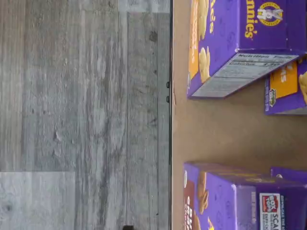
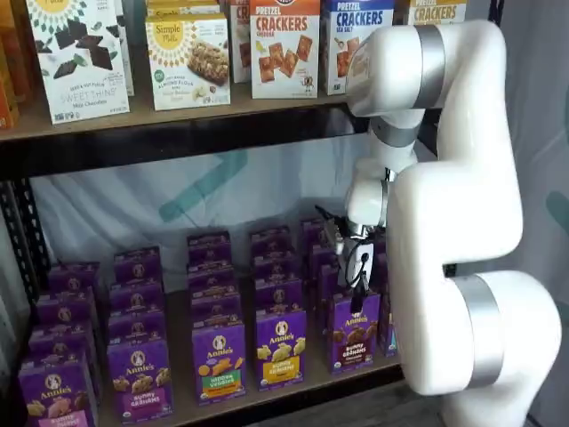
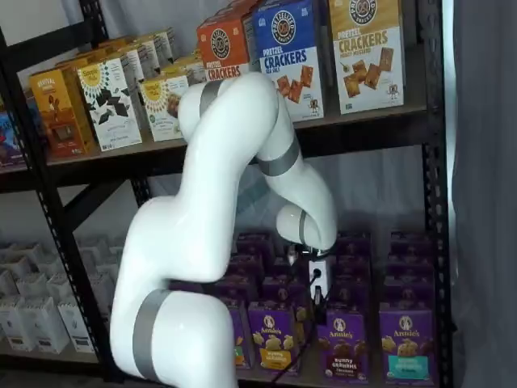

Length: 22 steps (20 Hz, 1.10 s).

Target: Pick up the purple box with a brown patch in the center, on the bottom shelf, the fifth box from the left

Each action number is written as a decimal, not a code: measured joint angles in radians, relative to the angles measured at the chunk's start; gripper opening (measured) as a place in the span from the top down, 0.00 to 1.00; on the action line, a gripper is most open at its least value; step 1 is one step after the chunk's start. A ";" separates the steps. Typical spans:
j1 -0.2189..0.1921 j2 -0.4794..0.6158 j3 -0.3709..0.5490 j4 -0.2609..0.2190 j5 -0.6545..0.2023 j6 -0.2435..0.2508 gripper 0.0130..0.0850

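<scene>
On the bottom shelf (image 2: 293, 391), the purple box (image 2: 354, 331) with dark brown crackers is standing upright in the front row, lettered "bunny grahams" under a white Annie's circle; it shows in both shelf views (image 3: 342, 343). The gripper (image 2: 357, 298) is hanging just above and in front of it from the white arm (image 2: 453, 222), whose bulk is hiding the cartons to that side. Only a dark, side-on sliver of the fingers is showing, so I cannot tell whether they are apart or together.

Beside the box, a purple carton with yellow crackers (image 2: 281, 345) is standing, then one with an orange band (image 2: 219, 360), and further rows of purple cartons (image 2: 209, 267) are filling the board behind. Pale wood is forming the shelf surface, edged by a black rail, and white sheeting is hanging behind the rack.

Above, the upper shelf (image 2: 178, 133) is carrying "Pretzel Crackers" boxes (image 2: 283, 46) and a Simple Mills box (image 2: 187, 58).

Seen from the wrist, grey plank flooring (image 1: 81, 115) is lying past the shelf edge, and an Annie's carton (image 1: 240, 43) is showing its Nutrition Facts panel.
</scene>
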 joint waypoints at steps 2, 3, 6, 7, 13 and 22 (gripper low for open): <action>0.000 -0.001 -0.006 0.010 0.039 -0.008 0.00; 0.001 -0.003 -0.001 0.017 0.041 -0.013 0.00; 0.007 -0.001 0.012 0.053 0.015 -0.042 0.00; 0.010 0.001 0.015 0.093 0.001 -0.076 0.00; 0.016 0.030 -0.017 0.211 -0.034 -0.177 0.00; 0.001 0.136 -0.152 -0.056 0.001 0.052 0.00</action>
